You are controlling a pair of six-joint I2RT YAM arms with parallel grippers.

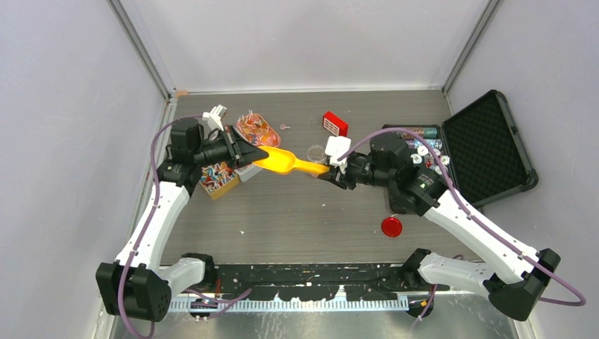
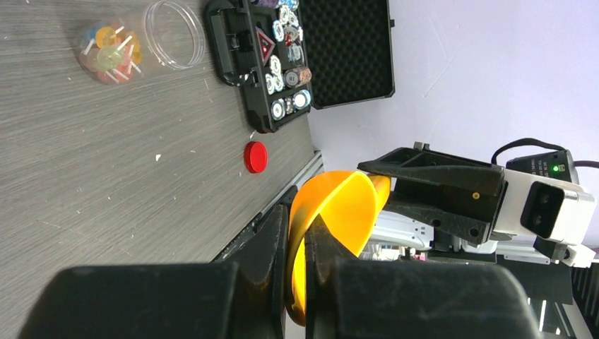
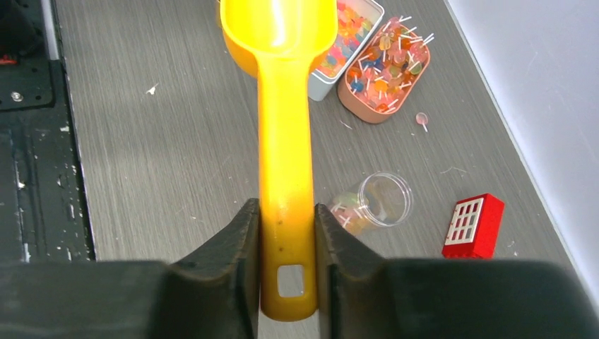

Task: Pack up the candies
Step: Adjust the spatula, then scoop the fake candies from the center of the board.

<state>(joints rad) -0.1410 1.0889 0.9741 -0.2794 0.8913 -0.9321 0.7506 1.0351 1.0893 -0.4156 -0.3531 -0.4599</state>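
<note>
Grey table (image 1: pixel 297 219): right gripper (image 1: pixel 324 171) clamps the yellow scoop (image 1: pixel 280 161) by its handle, left gripper (image 1: pixel 257 154) pinches its bowl rim. The candies (image 3: pixel 350 32) ahead of the right jaws look light and loose, best scooped.

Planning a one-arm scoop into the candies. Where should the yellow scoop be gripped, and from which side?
Grip the yellow scoop by its long straight handle, near the holed end, coming from behind that end as the right gripper does; that leaves the bowl free.

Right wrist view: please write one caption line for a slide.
Right claw clamps the handle of a yellow plastic scoop above a grey table.
</note>
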